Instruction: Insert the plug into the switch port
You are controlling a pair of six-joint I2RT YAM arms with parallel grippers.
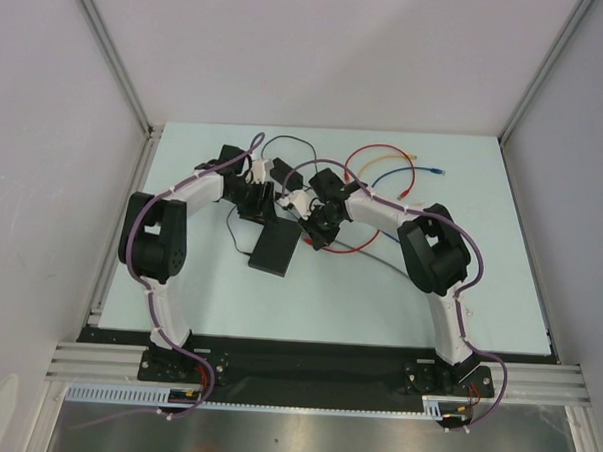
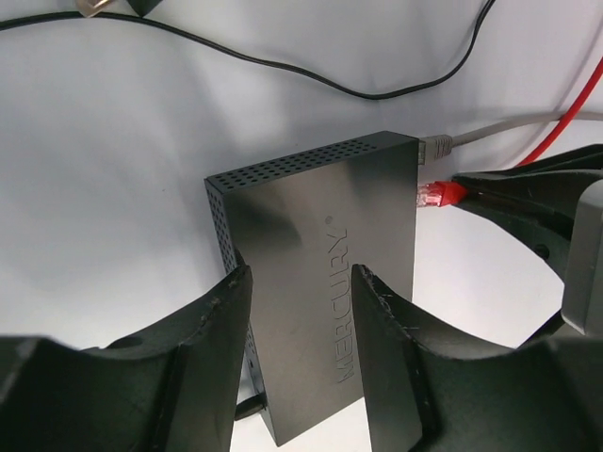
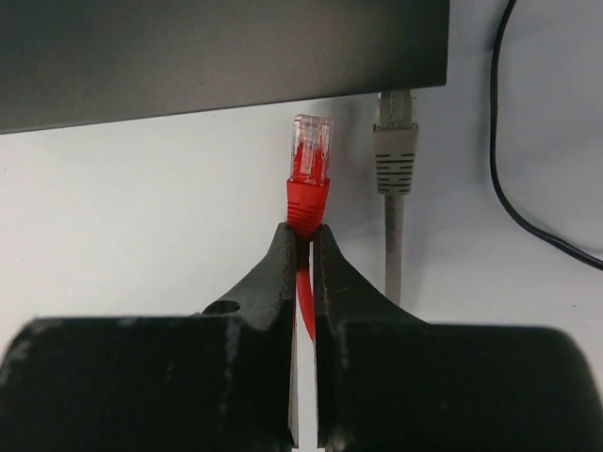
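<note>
The switch (image 1: 273, 250) is a flat black box on the table. In the left wrist view it (image 2: 320, 245) lies under my open left gripper (image 2: 300, 282), whose fingertips (image 2: 226, 301) stand apart over its top face. My right gripper (image 3: 303, 231) is shut on the red boot of the plug (image 3: 309, 155). The plug's clear tip points at the switch's narrow edge (image 3: 226, 56) and stops just short of it. The port itself does not show. The red plug (image 2: 435, 195) also shows in the left wrist view, beside a grey plug (image 2: 435, 146) seated in the same edge.
The grey plug (image 3: 394, 151) and its cable sit right of the red plug in the right wrist view. A thin black cord (image 3: 528, 226) runs along the table beyond it. Loose red (image 1: 380, 154) and blue (image 1: 414, 173) cables lie at the back of the table.
</note>
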